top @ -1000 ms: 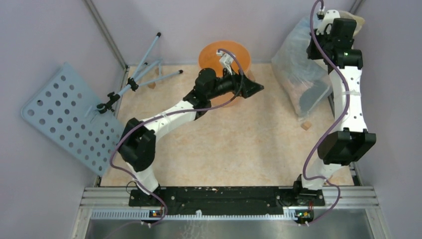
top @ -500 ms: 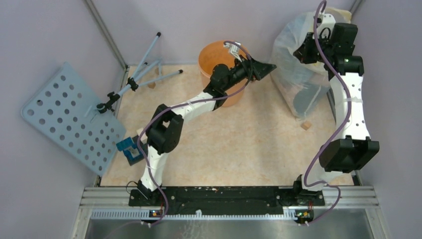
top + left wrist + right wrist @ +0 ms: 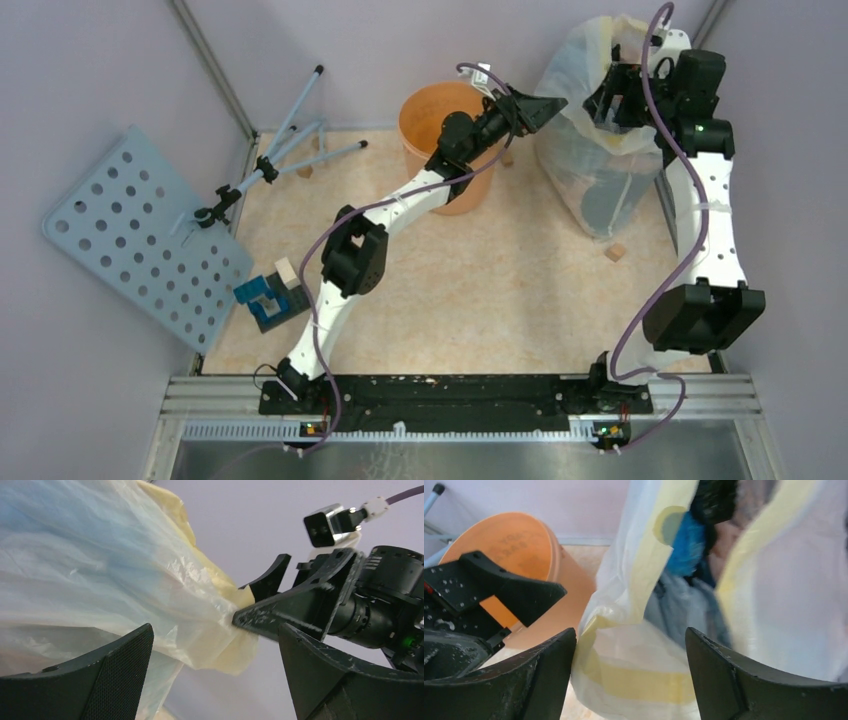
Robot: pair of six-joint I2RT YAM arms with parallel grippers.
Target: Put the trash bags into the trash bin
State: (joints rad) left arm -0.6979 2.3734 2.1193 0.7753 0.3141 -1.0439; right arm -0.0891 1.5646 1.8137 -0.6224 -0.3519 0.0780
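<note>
While the left gripper [image 3: 546, 104] hangs spread wide just beside the orange bucket [image 3: 462, 195], the right gripper [image 3: 630, 632], jaws parted, straddles the translucent stuffed bag [image 3: 590, 165].

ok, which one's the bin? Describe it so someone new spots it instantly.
Look along the back edge of the beige table, roughly mid-width. Between the grey tripod on the left and the big see-through stuffed bag on the right stands the bucket. It is the only round, rigid, bright orange thing there, open at the top.
</note>
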